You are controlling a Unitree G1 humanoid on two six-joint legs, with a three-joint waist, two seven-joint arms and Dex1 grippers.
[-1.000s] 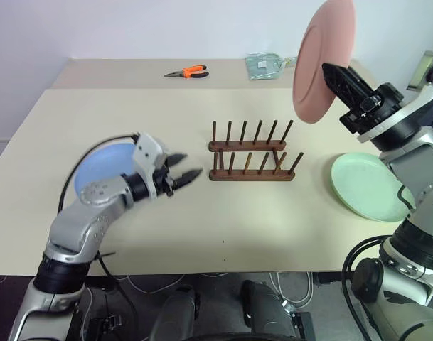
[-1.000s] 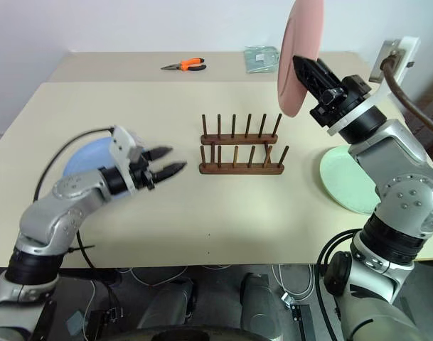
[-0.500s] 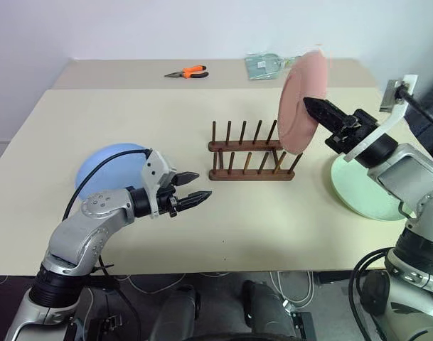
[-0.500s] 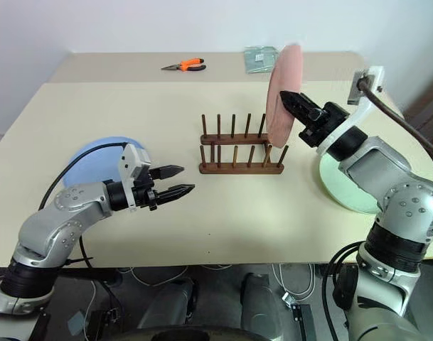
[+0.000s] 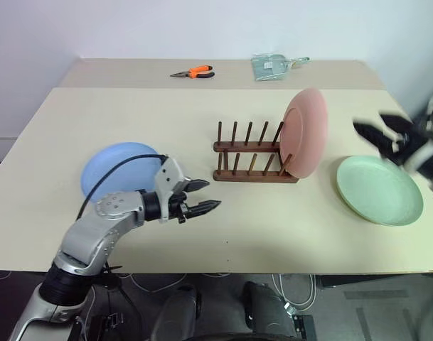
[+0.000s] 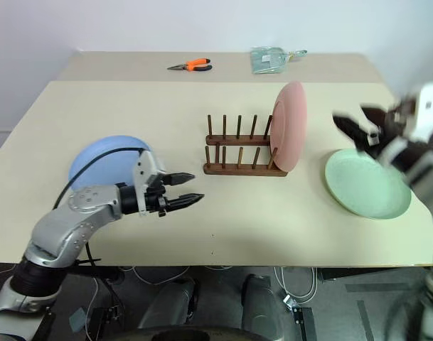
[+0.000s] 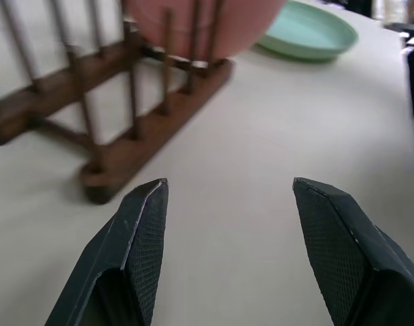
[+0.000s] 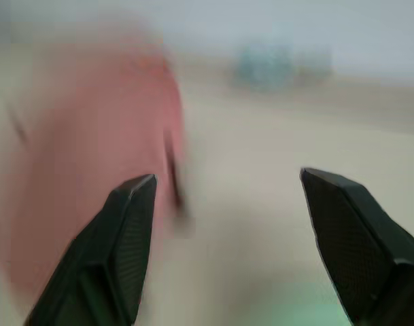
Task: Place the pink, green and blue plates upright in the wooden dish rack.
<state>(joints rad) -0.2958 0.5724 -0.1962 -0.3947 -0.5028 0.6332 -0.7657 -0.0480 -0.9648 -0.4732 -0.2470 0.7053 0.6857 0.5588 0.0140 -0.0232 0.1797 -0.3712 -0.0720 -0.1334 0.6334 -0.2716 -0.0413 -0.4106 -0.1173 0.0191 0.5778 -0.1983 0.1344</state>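
The pink plate (image 5: 305, 131) stands upright at the right end of the wooden dish rack (image 5: 248, 153), leaning between its last pegs. To its right the green plate (image 5: 380, 190) lies flat on the table. The blue plate (image 5: 120, 177) lies flat at the left, partly behind my left arm. My left gripper (image 5: 202, 197) hovers open and empty between the blue plate and the rack. In the left wrist view the rack (image 7: 125, 129) is close ahead. My right gripper (image 5: 376, 135) is open and empty, blurred, above the green plate and clear of the pink one.
Orange-handled pliers (image 5: 191, 72) and a clear packet (image 5: 273, 66) lie on the far table section. Bare tabletop (image 5: 259, 220) stretches in front of the rack up to the near edge.
My right gripper lowered the pink plate into the rack's right end, opened and pulled away to the right. The left gripper edged slightly toward the rack.
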